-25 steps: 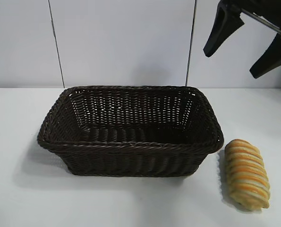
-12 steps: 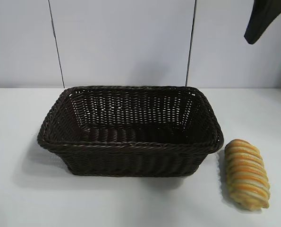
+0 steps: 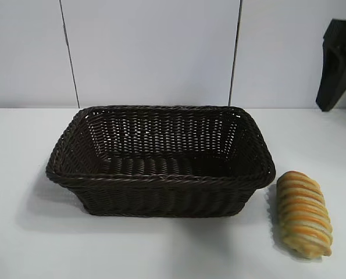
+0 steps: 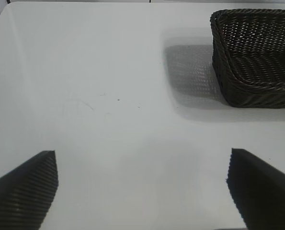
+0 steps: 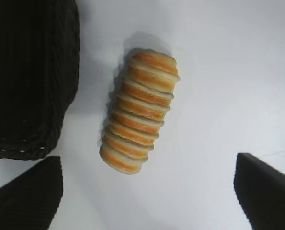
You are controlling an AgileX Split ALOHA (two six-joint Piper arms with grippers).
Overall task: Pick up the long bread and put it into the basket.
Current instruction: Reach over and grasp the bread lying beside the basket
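White table, panelled wall

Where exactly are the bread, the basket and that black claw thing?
long bread (image 3: 303, 213): exterior view, middle of its striped top.
basket (image 3: 161, 179): exterior view, near braided rim.
right gripper (image 5: 147, 191): right wrist view, midway between its fingertips.

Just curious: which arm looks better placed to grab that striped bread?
The right arm. Its open fingers hang over the long bread, beside the basket; the left gripper faces bare table.
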